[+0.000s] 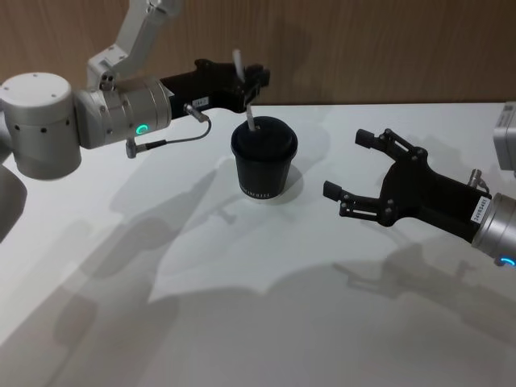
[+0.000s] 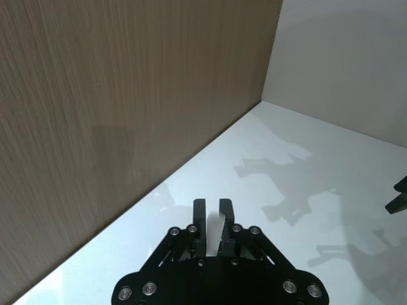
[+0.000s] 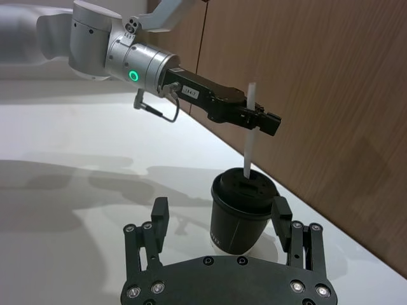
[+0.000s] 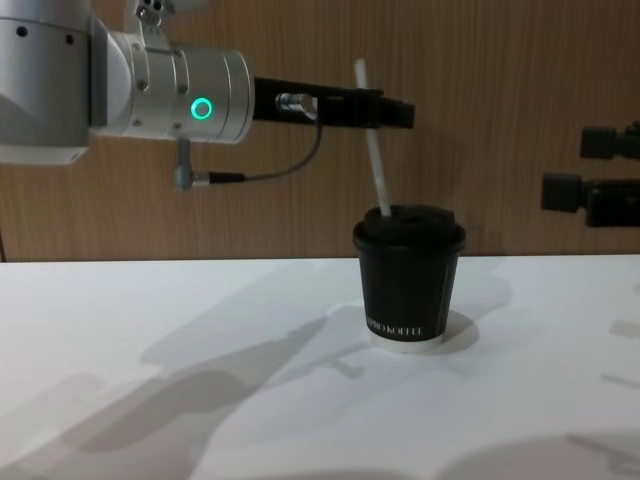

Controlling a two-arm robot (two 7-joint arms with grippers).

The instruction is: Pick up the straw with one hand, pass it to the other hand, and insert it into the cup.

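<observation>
1. The left tool (image 1: 251, 83), on the silver wrist with the green ring light, is closed on the straw (image 4: 372, 140) near its upper end, holding it above the cup (image 4: 408, 290) at the back of the desk (image 1: 266, 322).
2. The straw leans a little; its lower tip sits at the lid (image 3: 245, 187), at or just inside the opening. How deep it has gone cannot be told.
3. The cup stands upright on the desk near the wooden wall (image 4: 500, 120), with nothing bracing it.
4. The right tool (image 1: 360, 175) hovers to the cup's right, well apart from it, fingers spread wide and empty. The handover looks done, so insertion is the step in hand.
5. To do it well, I would bring the straw closer to upright first, so it slides through the hole rather than levering against the lid edge.
6. Lower the left tool slowly along the straw's own line; a sideways push could tip or skid the light cup.
7. Keep the grip firm until the straw is clearly seated, then open and lift straight away, so the fingers do not drag it back out.
8. The right tool is best kept clear of the cup.
</observation>
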